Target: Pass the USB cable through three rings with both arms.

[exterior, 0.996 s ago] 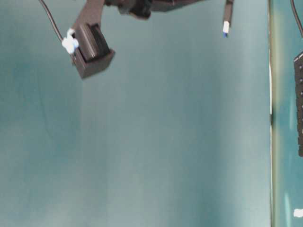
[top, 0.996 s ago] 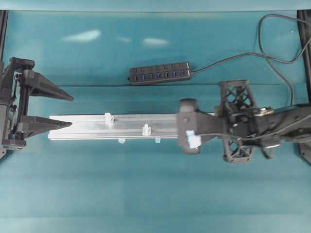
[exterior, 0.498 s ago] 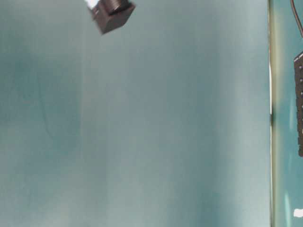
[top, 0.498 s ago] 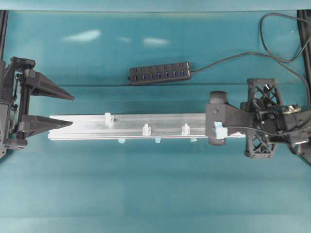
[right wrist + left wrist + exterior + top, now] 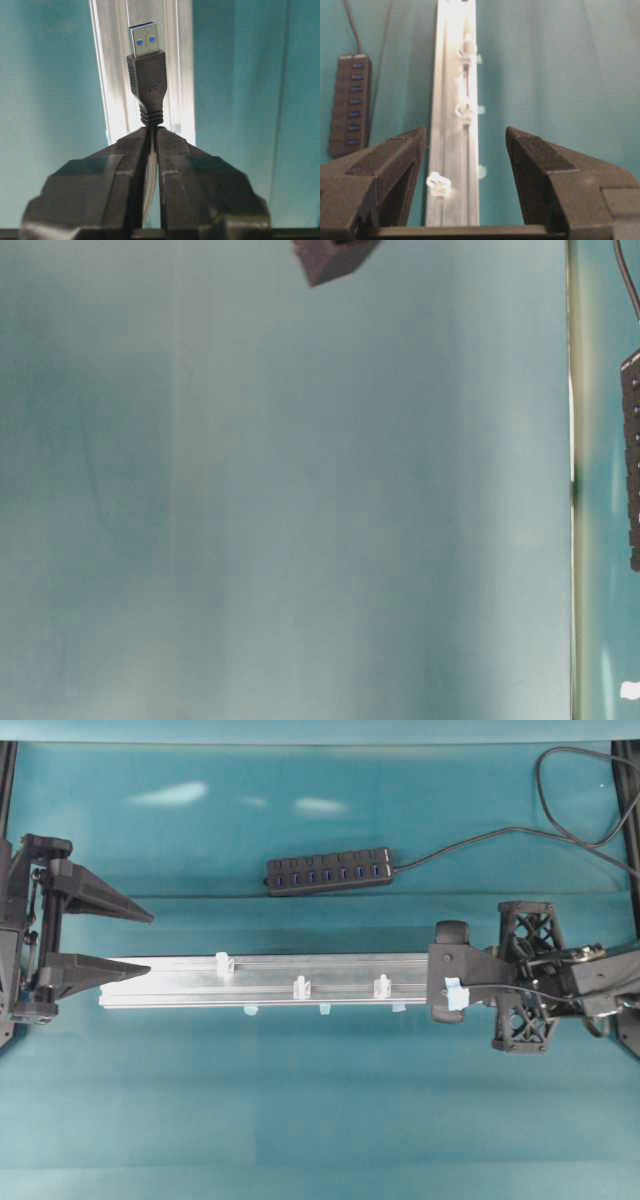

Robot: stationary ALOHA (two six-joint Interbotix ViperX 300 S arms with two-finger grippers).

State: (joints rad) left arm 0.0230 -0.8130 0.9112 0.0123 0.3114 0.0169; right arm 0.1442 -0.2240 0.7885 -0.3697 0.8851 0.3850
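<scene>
My right gripper point(image 5: 153, 129) is shut on the USB cable just behind its black plug point(image 5: 147, 75), which points along the silver rail point(image 5: 175, 60). In the overhead view the right arm point(image 5: 560, 982) hovers at the rail's right end, its fingertips hidden under the wrist camera block point(image 5: 452, 985). Three rings stand on the rail point(image 5: 170, 982): one on the left point(image 5: 225, 963), one in the middle point(image 5: 300, 987), one on the right point(image 5: 381, 986). The cable passes through none of them. My left gripper point(image 5: 148, 945) is open at the rail's left end, empty, with the nearest ring point(image 5: 439, 182) beyond its fingertips.
A black multi-port hub point(image 5: 328, 872) lies behind the rail, and its cord point(image 5: 470, 842) loops off to the back right corner. Small light-blue feet point(image 5: 324, 1009) stick out under the rail's front edge. The table-level view shows teal cloth, a corner of the right wrist block point(image 5: 335, 255) and part of the hub.
The right arm has drawn back to the right along the rail with the plug, uncovering the right-hand ring. The left arm has stayed put.
</scene>
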